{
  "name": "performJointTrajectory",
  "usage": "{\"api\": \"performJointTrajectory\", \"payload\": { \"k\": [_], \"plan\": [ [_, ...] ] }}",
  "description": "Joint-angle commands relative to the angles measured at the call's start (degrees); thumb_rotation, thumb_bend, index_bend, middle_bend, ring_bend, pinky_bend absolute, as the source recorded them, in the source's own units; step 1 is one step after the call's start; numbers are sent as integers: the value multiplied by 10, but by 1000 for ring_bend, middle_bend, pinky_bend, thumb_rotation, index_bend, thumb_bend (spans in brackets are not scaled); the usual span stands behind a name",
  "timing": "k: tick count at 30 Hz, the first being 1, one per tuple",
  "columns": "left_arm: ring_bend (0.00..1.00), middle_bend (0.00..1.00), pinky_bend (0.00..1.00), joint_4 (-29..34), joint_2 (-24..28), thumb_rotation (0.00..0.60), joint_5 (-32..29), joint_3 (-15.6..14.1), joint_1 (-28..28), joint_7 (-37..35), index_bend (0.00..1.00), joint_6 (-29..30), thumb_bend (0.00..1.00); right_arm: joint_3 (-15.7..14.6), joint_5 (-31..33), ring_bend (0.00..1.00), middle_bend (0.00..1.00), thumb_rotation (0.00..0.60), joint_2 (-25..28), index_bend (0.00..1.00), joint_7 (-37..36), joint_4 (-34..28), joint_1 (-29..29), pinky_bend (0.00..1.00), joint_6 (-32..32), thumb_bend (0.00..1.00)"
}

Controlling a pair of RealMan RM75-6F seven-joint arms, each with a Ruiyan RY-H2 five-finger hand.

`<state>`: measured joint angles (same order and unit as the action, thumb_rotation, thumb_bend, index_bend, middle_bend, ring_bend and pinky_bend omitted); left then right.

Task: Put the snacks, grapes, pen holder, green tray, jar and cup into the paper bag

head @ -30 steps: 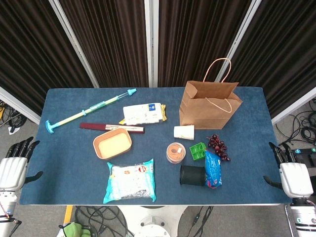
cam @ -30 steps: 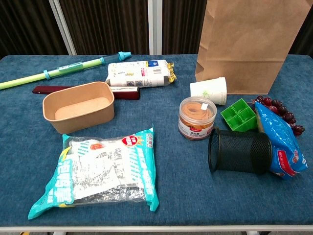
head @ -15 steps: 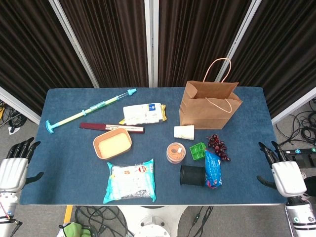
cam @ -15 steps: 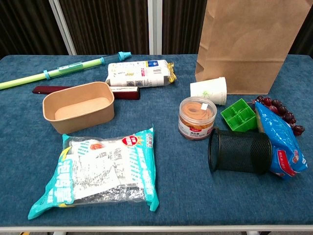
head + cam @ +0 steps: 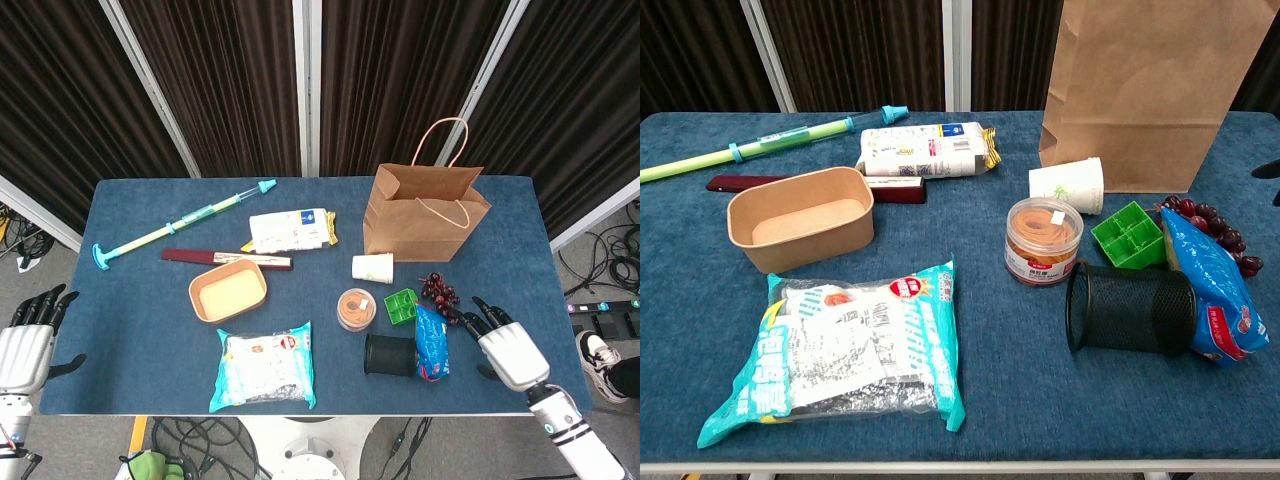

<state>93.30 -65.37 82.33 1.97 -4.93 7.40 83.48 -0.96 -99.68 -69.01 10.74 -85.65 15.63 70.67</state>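
I'm on the 1st pick: my empty, spread-fingered right hand (image 5: 508, 346) hovers near the dark red grapes (image 5: 441, 296) and must close on the blue snack bag, while my left hand (image 5: 24, 340) waits open.

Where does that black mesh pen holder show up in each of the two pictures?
Head view: pen holder lies on its side, lower centre-right, near the table's front edge.
Chest view: pen holder at lower right, open mouth facing left.
Shared landmark: the blue snack bag touching its right side.

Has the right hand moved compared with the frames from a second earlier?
Yes. The right hand has moved in from the table's right edge, toward the grapes and blue snack bag.
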Motion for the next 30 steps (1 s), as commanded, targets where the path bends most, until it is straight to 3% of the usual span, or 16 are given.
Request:
{"api": "performJointTrajectory", "payload": {
  "k": [1,13,16,19,22,25,30],
  "plan": [
    [133,175,144,1,1,600,0,0,0,-2,186,-1,42,-4,-7,0,206,600,-42,94,14,38,16,157,-15,0],
    [133,175,143,2,5,600,-1,1,-4,-13,189,-10,41,-16,-45,0,186,600,-156,125,1,187,31,12,27,0],
    [133,175,144,1,5,600,0,1,-5,-17,190,-11,41,-13,-55,0,233,600,-192,220,-6,244,36,0,49,20],
    [133,175,144,-1,5,600,2,1,-4,-20,192,-10,42,-11,-63,17,333,600,-229,360,-33,301,41,7,77,149],
    [133,175,144,-3,6,600,1,1,-5,-24,197,-12,41,-10,-67,119,421,600,-263,545,-61,361,47,75,101,302],
    [133,175,144,-3,6,600,1,1,-5,-28,198,-14,42,-10,-69,202,500,600,-287,663,-85,409,53,137,120,422],
    [133,175,144,-3,8,600,4,-1,-4,-35,199,-14,41,-2,-64,262,568,600,-294,754,-126,443,60,178,162,477]
  ]
}}
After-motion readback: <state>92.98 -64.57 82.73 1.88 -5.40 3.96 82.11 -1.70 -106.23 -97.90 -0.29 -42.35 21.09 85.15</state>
